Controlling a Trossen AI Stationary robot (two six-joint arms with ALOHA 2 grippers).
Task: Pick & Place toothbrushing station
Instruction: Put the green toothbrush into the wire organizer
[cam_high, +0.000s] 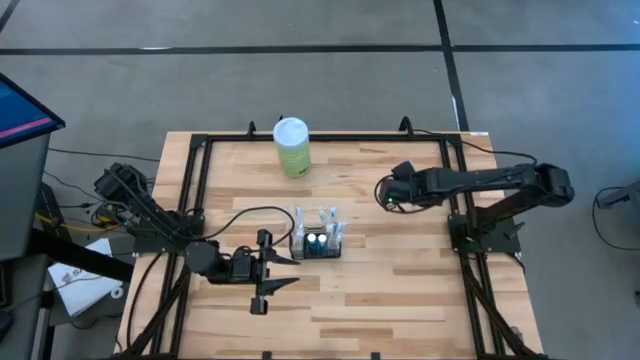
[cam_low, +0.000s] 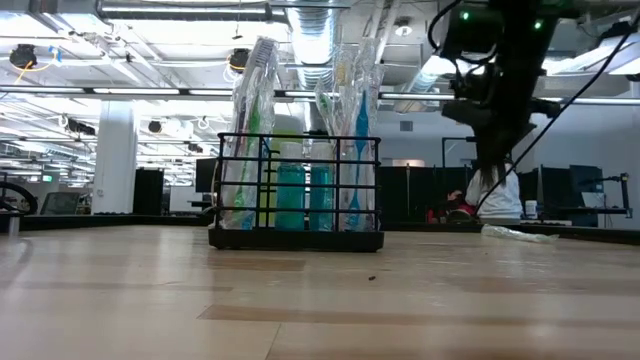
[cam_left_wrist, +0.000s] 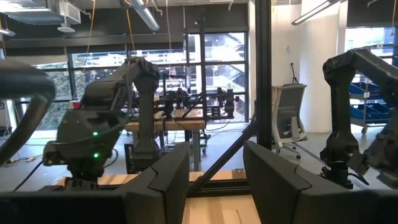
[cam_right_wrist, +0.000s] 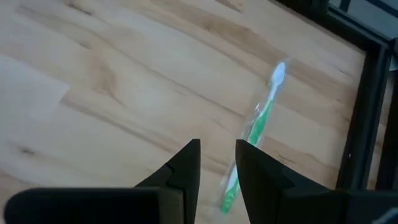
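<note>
My right gripper (cam_right_wrist: 217, 155) hovers, jaws narrowly parted, over a loose green-and-white toothbrush (cam_right_wrist: 255, 134).
The small black wire-mesh caddy (cam_high: 316, 243) stands mid-table; my left gripper (cam_high: 283, 271) waits beside it, jaws partly open.

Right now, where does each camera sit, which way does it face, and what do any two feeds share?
High view: overhead, straight down; both arms, left end effector open beside the toothbrushing station, green bottle at the far edge.
Low view: table height, level across into the room; station with toothbrushes, one arm hanging behind.
Left wrist view: on the left arm, facing level into the room; own spread fingers, the other arm beyond.
Right wrist view: on the right arm, down at the table; own fingers, a loose green toothbrush.
High and low share the station.
</note>
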